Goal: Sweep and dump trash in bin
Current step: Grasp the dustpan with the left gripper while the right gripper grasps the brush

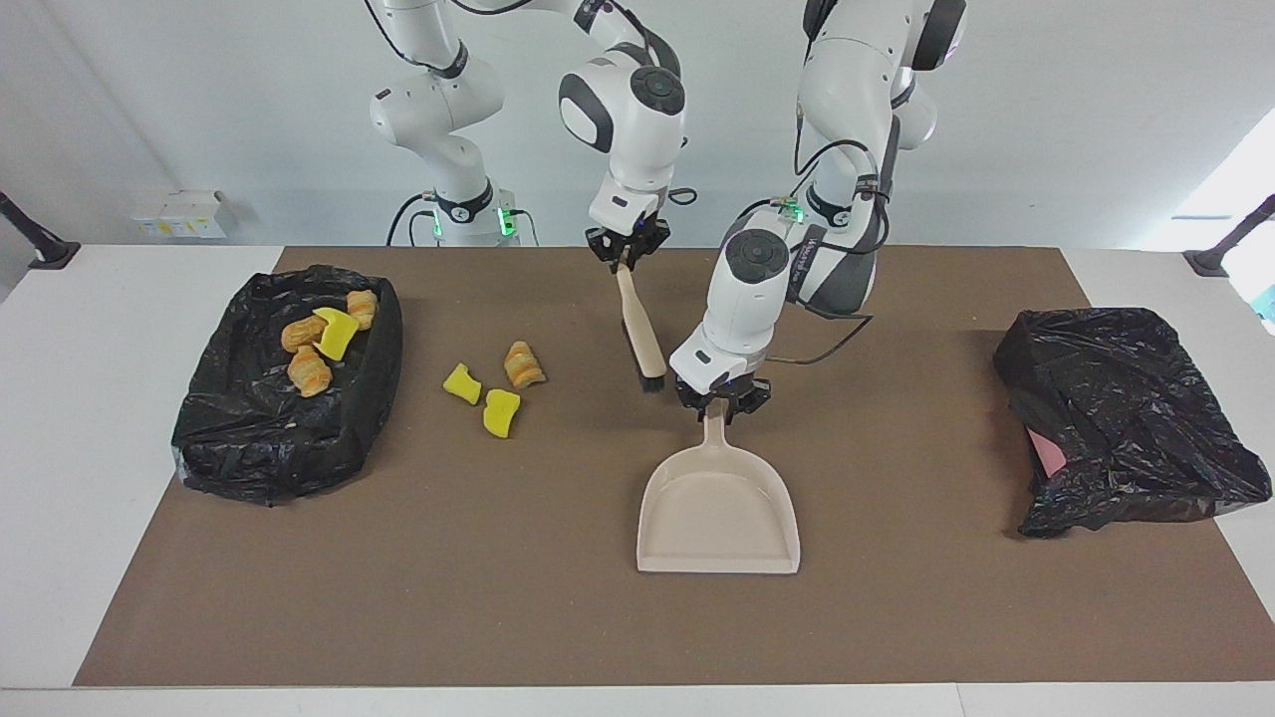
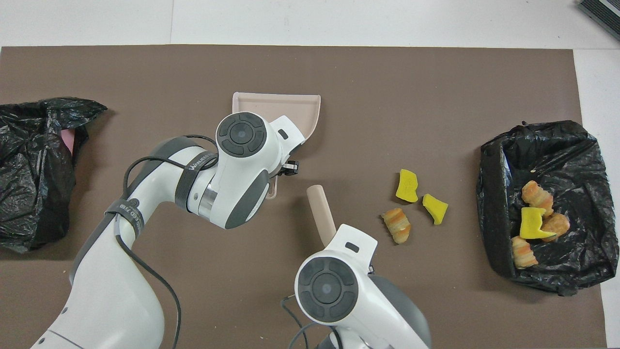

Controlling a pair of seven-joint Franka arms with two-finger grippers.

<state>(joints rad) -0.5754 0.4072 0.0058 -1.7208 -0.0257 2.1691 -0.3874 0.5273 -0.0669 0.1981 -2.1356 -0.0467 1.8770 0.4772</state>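
Three pieces of trash lie on the brown mat: two yellow sponge chunks (image 1: pixel 461 383) (image 1: pixel 500 412) and an orange bread piece (image 1: pixel 523 364), seen from above as sponge (image 2: pixel 407 185), sponge (image 2: pixel 435 208) and bread (image 2: pixel 397 225). The beige dustpan (image 1: pixel 717 513) (image 2: pixel 290 109) lies flat mid-mat. My left gripper (image 1: pixel 719 398) is closing on its handle. My right gripper (image 1: pixel 626 254) is shut on a beige brush (image 1: pixel 639 329) (image 2: pixel 320 213), which slants down with its dark bristles low, between the trash and the dustpan handle. The black-lined bin (image 1: pixel 269 448) (image 2: pixel 571 145) holds several more scraps.
A second crumpled black bag (image 1: pixel 1126 418) (image 2: pixel 34 169) with something pink under it lies at the left arm's end of the table. The bin stands at the right arm's end, beside the loose trash.
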